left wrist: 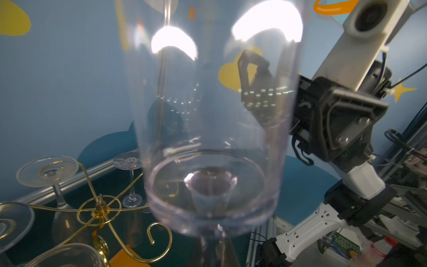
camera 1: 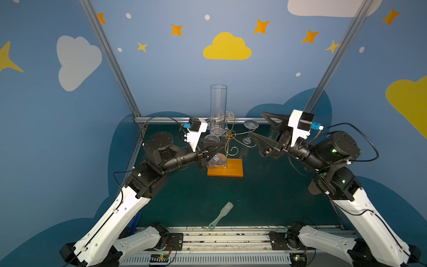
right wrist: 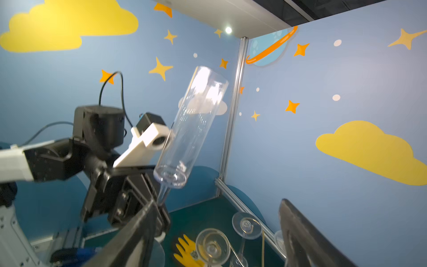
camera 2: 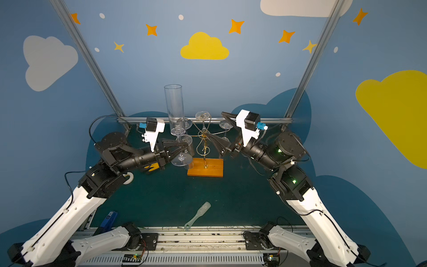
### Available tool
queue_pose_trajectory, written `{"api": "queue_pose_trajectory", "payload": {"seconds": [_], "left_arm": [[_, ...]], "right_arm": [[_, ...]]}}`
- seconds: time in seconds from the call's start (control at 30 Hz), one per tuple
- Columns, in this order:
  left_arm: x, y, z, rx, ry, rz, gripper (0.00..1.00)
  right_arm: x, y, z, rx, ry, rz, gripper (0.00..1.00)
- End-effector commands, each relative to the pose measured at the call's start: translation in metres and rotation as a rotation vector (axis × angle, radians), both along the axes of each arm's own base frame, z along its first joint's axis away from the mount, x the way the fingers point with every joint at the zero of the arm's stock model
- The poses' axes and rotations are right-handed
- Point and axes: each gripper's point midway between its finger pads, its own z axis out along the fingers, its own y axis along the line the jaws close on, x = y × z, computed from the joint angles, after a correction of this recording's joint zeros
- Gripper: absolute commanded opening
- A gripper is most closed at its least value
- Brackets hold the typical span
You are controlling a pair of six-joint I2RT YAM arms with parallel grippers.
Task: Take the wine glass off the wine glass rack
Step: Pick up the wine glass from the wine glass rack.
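Observation:
A tall clear wine glass stands upright with its bowl up. My left gripper is shut on its stem, just left of the wine glass rack. The rack is gold wire on an orange base. The glass's foot hangs over the base's left end. In the left wrist view the bowl fills the middle. My right gripper is open with nothing in it, right of the rack's hub.
Other glasses hang upside down from the rack's arms. A pale green brush lies near the front rail. A yellow glove and a tape roll lie under the left arm. Aluminium posts frame the back corners.

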Motion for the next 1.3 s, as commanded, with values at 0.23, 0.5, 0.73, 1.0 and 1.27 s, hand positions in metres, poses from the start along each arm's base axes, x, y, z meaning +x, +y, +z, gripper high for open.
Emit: {"api": "queue_pose_trajectory", "payload": {"seconds": [0.23,0.5,0.73,1.0,1.27], "left_arm": [[0.011,0.012,0.006,0.172,-0.268,0.098,0.03],[0.019,0.01,-0.001,0.214,-0.306,0.111,0.03],[0.026,0.001,-0.008,0.249,-0.305,0.089,0.03],[0.029,-0.003,-0.013,0.271,-0.311,0.078,0.03],[0.028,-0.003,-0.012,0.284,-0.325,0.072,0.03]], "right_arm": [[0.005,0.043,0.019,0.038,0.266,0.243,0.76],[0.012,0.071,0.011,0.006,0.333,0.335,0.73],[0.011,0.082,0.008,-0.018,0.325,0.358,0.72],[0.021,0.087,0.004,-0.024,0.325,0.317,0.63],[0.028,0.087,0.0,-0.014,0.314,0.283,0.35]]}}
